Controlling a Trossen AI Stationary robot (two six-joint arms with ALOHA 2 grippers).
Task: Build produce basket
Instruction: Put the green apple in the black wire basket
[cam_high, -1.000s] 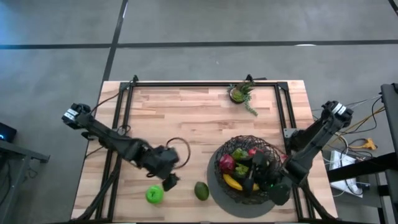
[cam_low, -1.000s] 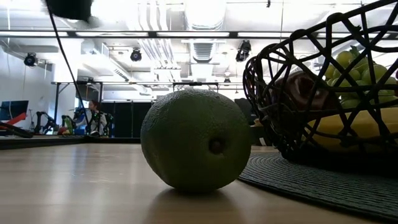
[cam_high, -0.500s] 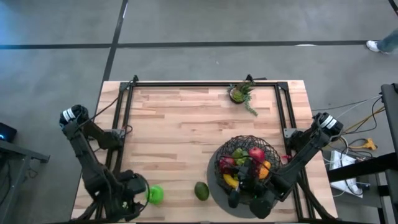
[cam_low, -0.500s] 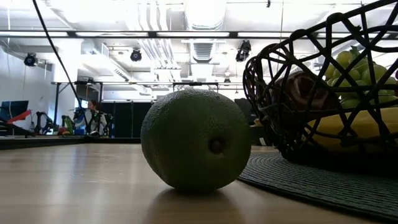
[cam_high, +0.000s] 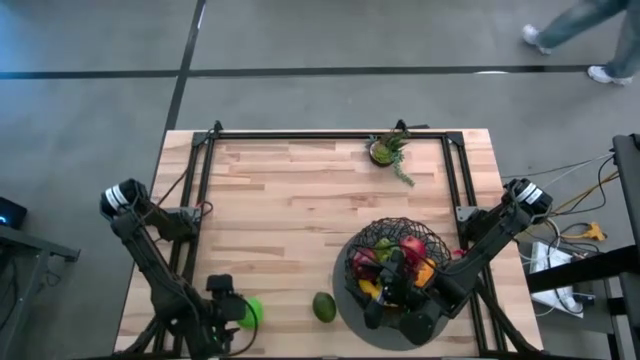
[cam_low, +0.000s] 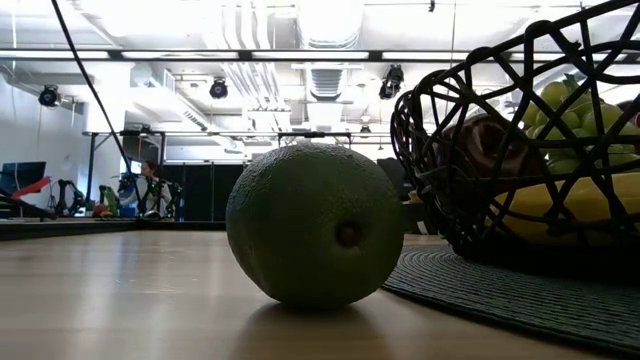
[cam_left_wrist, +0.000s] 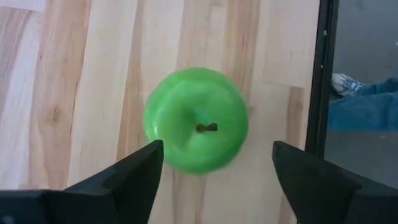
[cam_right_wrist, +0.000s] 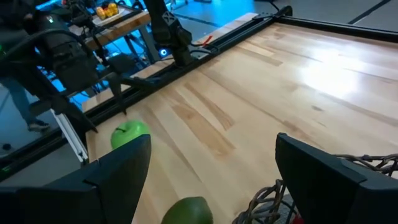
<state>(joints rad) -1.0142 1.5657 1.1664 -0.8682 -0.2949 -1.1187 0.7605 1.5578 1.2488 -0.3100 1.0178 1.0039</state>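
Note:
The green apple (cam_high: 250, 312) sits stem-up on the wood near the table's near-left corner. My left gripper (cam_left_wrist: 214, 163) is open above it and slightly to its left, and touches nothing. The avocado (cam_high: 323, 306) lies between the apple and the basket (cam_high: 352, 262). The dark wire basket stands on a grey round mat (cam_high: 348, 312) and holds red apples (cam_high: 412, 247), a banana (cam_high: 372, 291) and grapes (cam_low: 565, 100). My right gripper (cam_right_wrist: 211, 163) hangs open over the basket's near-left side, pointing toward the table's left.
A small potted plant (cam_high: 388, 150) stands at the far edge. Black frame rails (cam_high: 195, 200) run along the table's left, right and far sides. Bare wood lies across the table's middle and far left. A person walks on the floor beyond the far edge.
My left gripper has swung from the table's middle toward the near-left corner and turned, so that it now points at the green apple from the left. My right gripper has moved toward the table's left over the basket's near side. The fruits have stayed put.

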